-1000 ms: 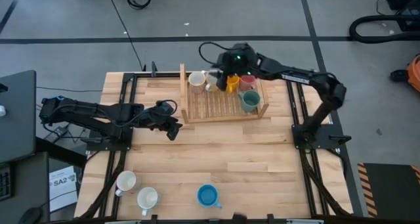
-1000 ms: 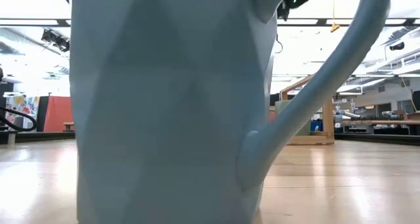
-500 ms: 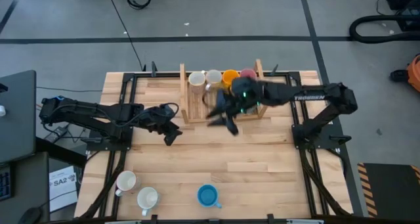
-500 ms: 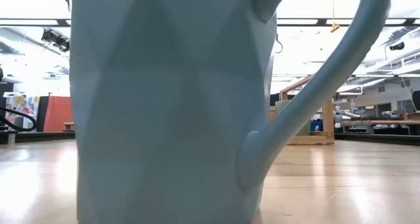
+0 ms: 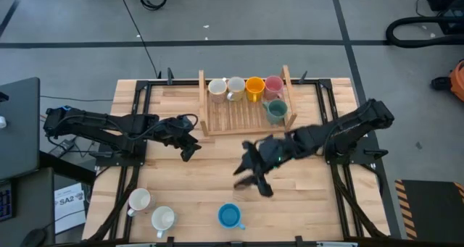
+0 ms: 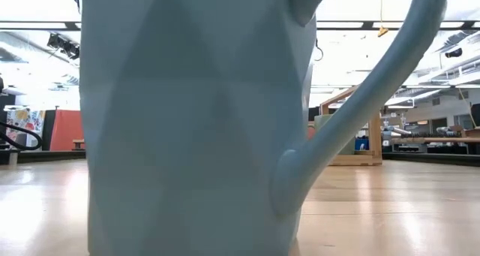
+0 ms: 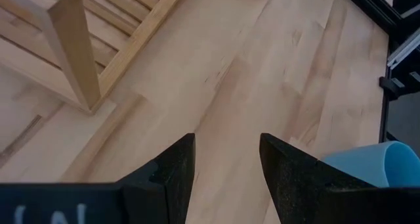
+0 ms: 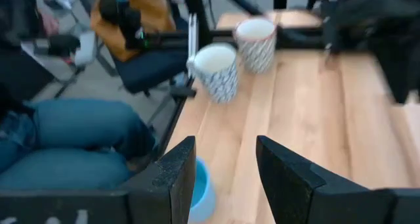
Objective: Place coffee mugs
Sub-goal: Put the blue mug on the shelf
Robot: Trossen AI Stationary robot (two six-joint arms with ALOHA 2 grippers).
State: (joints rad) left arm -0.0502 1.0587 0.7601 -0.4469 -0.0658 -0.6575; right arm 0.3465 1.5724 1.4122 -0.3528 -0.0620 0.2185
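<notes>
Here, I see my right gripper spread and empty above mid-table, near the blue mug, left gripper parted, holding nothing, beside the wooden rack, five mugs racked, two white mugs at my table's near-left corner.

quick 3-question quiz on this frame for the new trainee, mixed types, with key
1. How many mugs sit in the wooden rack?
2. True or false: the right end effector is carrying a mug.
3. Which mug lies nearest the right end effector? A) blue mug B) orange mug C) pink mug

Key
1. Five: two white ones, the orange mug, the pink mug and the teal mug.
2. False: its fingers stand open with nothing between them.
3. A: the blue mug stands at the table's near edge, just ahead of it.
</notes>
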